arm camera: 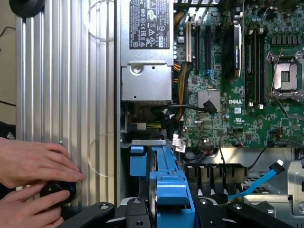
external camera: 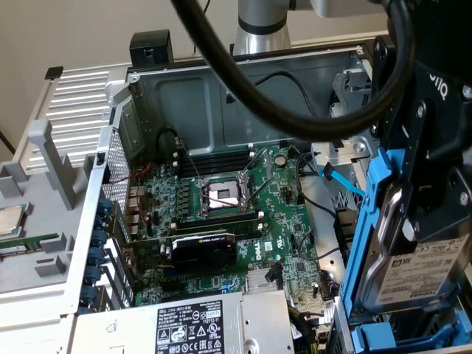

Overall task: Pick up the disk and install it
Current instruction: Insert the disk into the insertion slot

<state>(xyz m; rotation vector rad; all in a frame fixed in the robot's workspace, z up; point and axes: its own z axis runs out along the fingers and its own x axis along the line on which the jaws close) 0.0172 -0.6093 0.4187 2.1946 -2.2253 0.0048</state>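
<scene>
- The gripper [external camera: 424,214] is at 3 to 4 o'clock in the exterior view, above the drive-bay side of the open computer case [external camera: 184,96].
- Pincer state: the jaws are partly closed and clamp the disk [external camera: 424,276] by its blue frame [external camera: 369,214]. One black finger sits on each side of the frame.
- Disk position: it is held off the case at 4 o'clock in the exterior view. It is tilted, and its white barcode label faces the camera.
- In the wrist view, the blue frame [arm camera: 166,180] runs out from between the gripper [arm camera: 171,211] fingers and points toward the power-supply box [arm camera: 145,71].
- The motherboard [external camera: 221,214] fills the centre of the case in the exterior view. The open processor socket [external camera: 223,193] lies at its middle.
- The grey power-supply box [external camera: 199,324] sits at 6 o'clock from the socket.
- A light-blue data cable [external camera: 343,181] lies at 3 o'clock from the socket, between the motherboard and the held disk.
- A thick black cable [external camera: 295,118] loops across 12 to 1 o'clock in the exterior view.
- A square silver processor chip [external camera: 7,221] rests on a grey tray at 9 o'clock in the exterior view, well apart from the gripper.
- In the wrist view, a person's two hands [arm camera: 33,161] rest on a ribbed metal plate [arm camera: 66,95] beside the case. The fingers touch a black knob [arm camera: 59,190].
</scene>
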